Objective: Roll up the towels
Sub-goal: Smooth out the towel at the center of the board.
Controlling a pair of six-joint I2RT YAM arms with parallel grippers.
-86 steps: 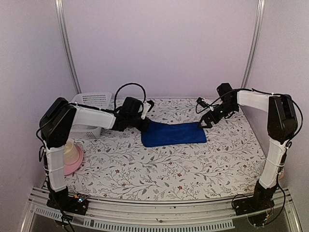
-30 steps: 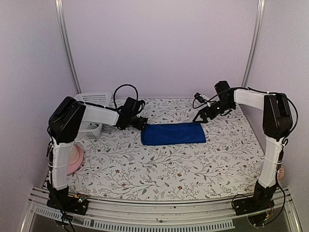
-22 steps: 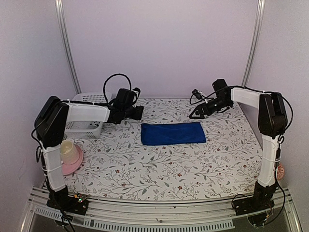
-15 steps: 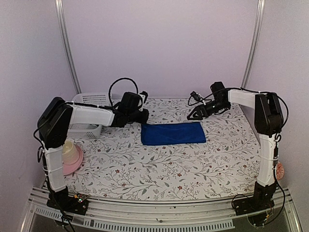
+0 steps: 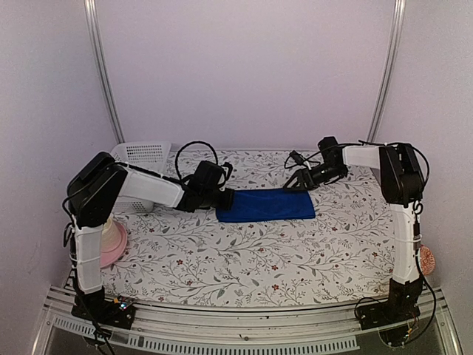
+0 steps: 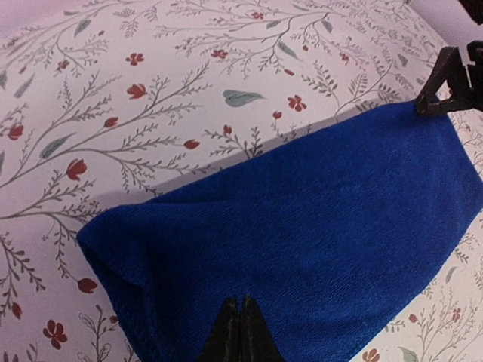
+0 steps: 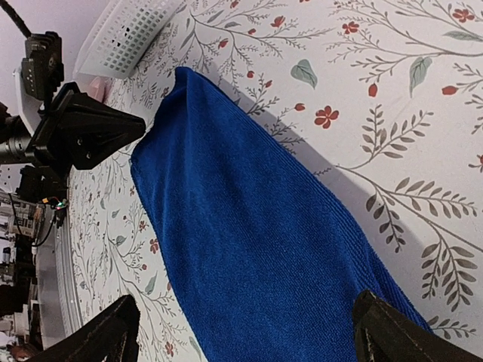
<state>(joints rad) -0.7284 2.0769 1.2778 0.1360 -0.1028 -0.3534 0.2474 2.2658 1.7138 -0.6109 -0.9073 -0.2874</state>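
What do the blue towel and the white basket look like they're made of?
Folded royal-blue cloth towel: soft terry or microfibre, matte, with fine ribbed pile. White lattice basket: probably moulded plastic, given its smooth regular grid of holes.

A: How was the left arm (image 5: 151, 188) found?

B: It was stretched low and forward from its base toward the middle of the table, with the elbow raised near the left edge. The left gripper (image 5: 224, 198) was pointed rightward and down, and its fingertips (image 6: 240, 332) were seen pressed tightly together.

A: And the right arm (image 5: 403, 237)?

B: It was raised upright from its base, then folded leftward at the top, with the wrist held low. The right gripper (image 5: 298, 181) was aimed toward the left one. Its fingers (image 7: 106, 339) were spread wide, one seen at each lower corner of the wrist view.
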